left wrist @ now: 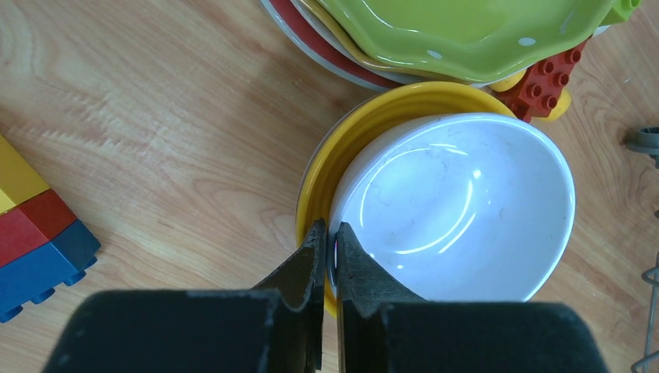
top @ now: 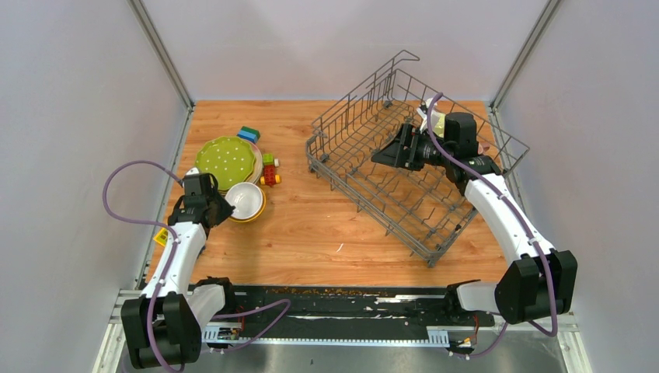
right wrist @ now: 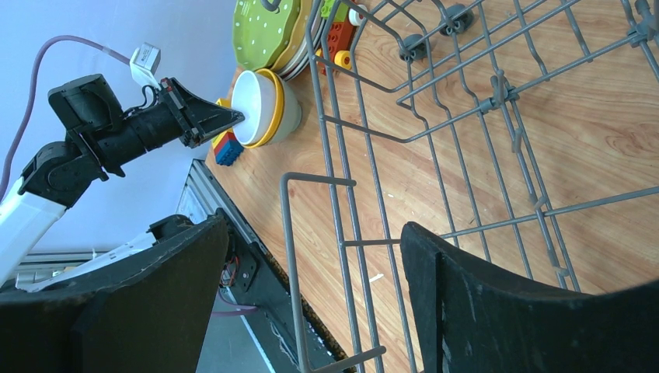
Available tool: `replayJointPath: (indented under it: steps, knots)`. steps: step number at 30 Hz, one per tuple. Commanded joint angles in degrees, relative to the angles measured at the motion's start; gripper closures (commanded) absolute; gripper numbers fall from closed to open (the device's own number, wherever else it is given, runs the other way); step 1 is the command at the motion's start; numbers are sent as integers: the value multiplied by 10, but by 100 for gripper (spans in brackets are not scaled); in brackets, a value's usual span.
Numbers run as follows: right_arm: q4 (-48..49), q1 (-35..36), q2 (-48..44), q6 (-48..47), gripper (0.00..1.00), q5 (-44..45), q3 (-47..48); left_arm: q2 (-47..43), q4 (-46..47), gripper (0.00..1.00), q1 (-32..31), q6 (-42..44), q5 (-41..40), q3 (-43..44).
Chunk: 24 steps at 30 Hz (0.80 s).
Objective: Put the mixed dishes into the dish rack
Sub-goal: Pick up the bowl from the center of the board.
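Two bowls sit nested at the left of the table (top: 311, 225), the white bowl (left wrist: 458, 202) inside the yellow bowl (left wrist: 365, 116), just beside a stack of plates (left wrist: 326, 47) topped by the green plate (left wrist: 466, 31) with white dots. My left gripper (left wrist: 330, 233) is down at the near rim of the white bowl, and on the wrist view I see its fingers (left wrist: 311, 264) drawn almost together with that rim pinched between them, one finger inside the bowl and the other over the yellow rim. From above, the bowls rest on the wood with the left arm reaching in from the near side. Toy blocks (left wrist: 39, 233) lie on the table left of the bowls, and a red block (left wrist: 544, 78) touches the far side of the yellow bowl. On the right half of the table stands the rack (top: 388, 206), set at an angle to the table edges. My right gripper (right wrist: 315, 233) hangs over its middle with the jaws wide apart and nothing between them; only the grey wires show through the gap.
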Motion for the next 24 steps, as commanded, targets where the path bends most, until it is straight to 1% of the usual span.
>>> replayJointPath:
  steps: [1,3,11,17,20,24]
  knots:
    - [9,2,-13,7,18,2,16,-7,16,95,4,-4,9,2]
    - [9,2,-13,7,17,1,16,-9,20,100,5,-1,15,2]
    - [10,2,-15,9,17,-2,25,-17,62,100,4,19,87,-1]
    - [10,2,-12,12,17,-8,25,-5,66,100,4,20,111,-2]
    - [10,2,-11,13,17,-11,26,-11,55,100,5,20,101,2]
    - [10,1,-11,13,17,-12,27,-28,31,100,4,20,69,12]
